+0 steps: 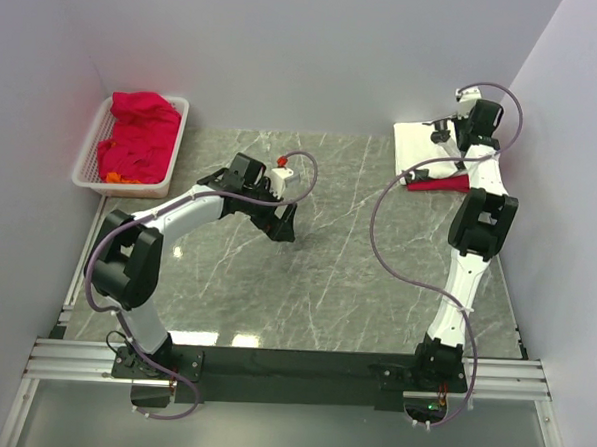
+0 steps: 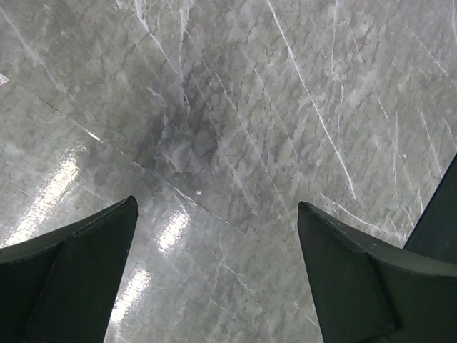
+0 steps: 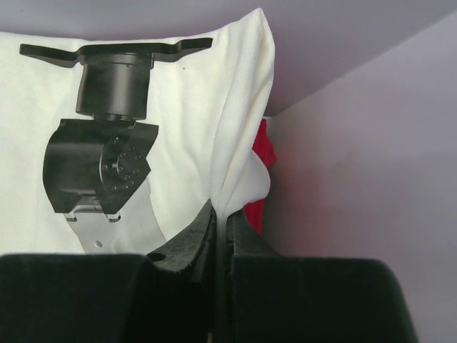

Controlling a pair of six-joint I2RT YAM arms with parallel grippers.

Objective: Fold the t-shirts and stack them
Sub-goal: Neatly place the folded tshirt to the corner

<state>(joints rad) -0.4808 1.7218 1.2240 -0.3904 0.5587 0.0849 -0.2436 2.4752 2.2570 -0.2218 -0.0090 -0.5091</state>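
Above the middle of the table [image 1: 326, 275], left of its centre, the left gripper [image 1: 281, 223] hangs with its jaws spread wide and nothing between them. Its wrist view shows the two dark fingers [image 2: 86, 250] well apart, with only the grey veined table top [image 2: 250, 107] below the left gripper [image 2: 218, 207]. No t-shirt lies near this gripper.

Further back, at the table's far right corner, the right arm reaches out and the right gripper [image 1: 447, 128] sits over the white t-shirt [image 1: 418, 150]. In the wrist view the right gripper [image 3: 220, 214] has its jaws pressed together on a pinched-up fold of the white t-shirt [image 3: 235, 93], and the cloth rises from the fingertips in a ridge towards the wall. The rest of that shirt lies spread flat on the table to the gripper's left.

A red t-shirt [image 1: 436, 183] lies under the white one at the same corner, its edge showing on the nearer side as a crimson strip. In the wrist view a bit of it [image 3: 263, 153] shows just right of the raised fold.

At the table's far left corner, well apart from both grippers, stands a white slatted basket [image 1: 120, 186] with more red t-shirts [image 1: 138, 135] heaped loosely inside.
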